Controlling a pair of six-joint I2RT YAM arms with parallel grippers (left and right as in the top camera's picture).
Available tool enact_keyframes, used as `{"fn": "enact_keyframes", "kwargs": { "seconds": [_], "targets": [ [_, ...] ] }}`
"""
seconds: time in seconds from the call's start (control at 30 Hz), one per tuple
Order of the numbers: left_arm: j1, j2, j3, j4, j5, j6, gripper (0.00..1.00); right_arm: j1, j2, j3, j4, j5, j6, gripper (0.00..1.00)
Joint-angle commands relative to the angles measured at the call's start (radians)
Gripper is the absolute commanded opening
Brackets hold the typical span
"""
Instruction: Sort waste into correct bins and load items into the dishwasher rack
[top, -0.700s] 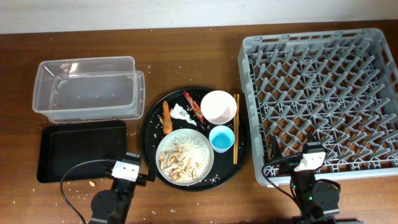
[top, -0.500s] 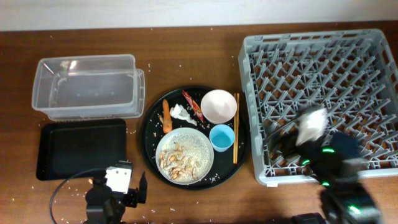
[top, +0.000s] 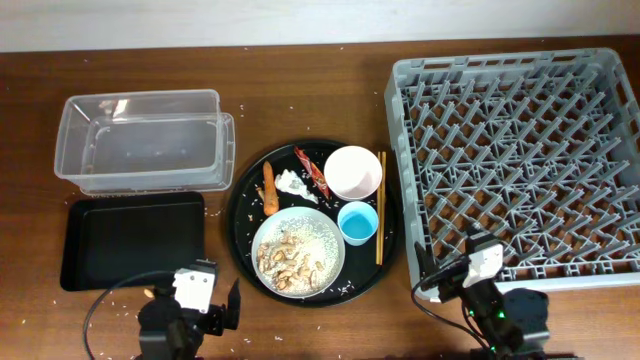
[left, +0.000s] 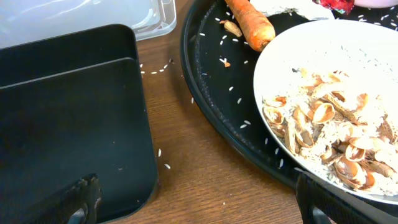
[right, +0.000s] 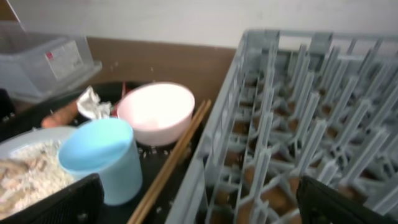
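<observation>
Table (top: 300, 90): one rack (top: 515, 150), two bowls (top: 352, 172), one cup (top: 357, 222), perhaps two chopsticks (top: 379, 205)

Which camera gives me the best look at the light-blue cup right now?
The right wrist view: the light-blue cup fills the near foreground, upright, rim and side wall both visible, with the chopsticks just beside it. Overhead shows it small, from above only, on the round black tray. The left wrist view misses it.

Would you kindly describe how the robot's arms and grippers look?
The left arm and right arm are black, each with a white block near the wrist and a looping black cable; the right shows a green light. Fingers are black.
</observation>
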Motion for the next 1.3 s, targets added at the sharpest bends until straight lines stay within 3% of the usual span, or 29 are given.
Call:
{"fn": "enact_keyframes", "kwargs": {
  "seconds": [0.0,0.67,0.8,1.03,1.2,1.27],
  "targets": [
    [0.005,-0.005,-0.004,-0.008,0.014,-0.005,0.99,0.003,-0.019,-0.018,0.027,0.010,0.018,0.98],
    [0.005,-0.005,-0.004,-0.008,0.014,-0.005,0.99,0.003,-0.016,-0.018,0.031,0.010,0.018,0.98],
    [0.005,-0.005,-0.003,-0.011,-0.142,0.036,0.99,0.003,-0.016,-0.018,0.027,0.005,0.018,0.98],
    [0.005,-0.005,-0.003,-0.011,-0.205,0.036,0.99,0.003,-0.016,0.018,0.119,-0.103,0.038,0.98],
    [0.005,-0.005,-0.003,-0.010,-0.212,0.037,0.99,0.003,-0.008,0.116,0.091,-0.103,0.064,0.98],
    [0.005,-0.005,-0.003,-0.007,-0.300,0.036,0.99,0.003,0.011,0.157,0.059,-0.104,0.067,0.98]
  ]
}}
